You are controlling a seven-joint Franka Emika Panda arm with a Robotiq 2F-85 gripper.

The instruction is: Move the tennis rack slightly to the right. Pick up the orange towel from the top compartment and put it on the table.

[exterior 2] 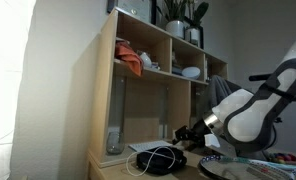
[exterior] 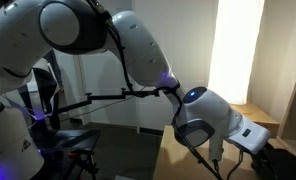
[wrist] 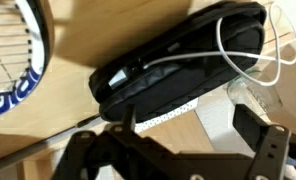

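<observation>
Only part of the oval, white-and-dark-framed tennis racket (wrist: pixel 13 50) shows in the wrist view. It is cut off at the edge, ahead of the claw (wrist: pixel 173 140) and off to one side. The soft rust-orange towel (exterior 2: pixel 128 62) sits bunched in the top compartment of the pale wooden shelf unit (exterior 2: pixel 106 90), well above the claw. The claw is spread wide and empty over the tan tabletop (wrist: pixel 48 120), with a flat black pouch (wrist: pixel 178 60) and a white cable (wrist: pixel 250 62) just ahead.
</observation>
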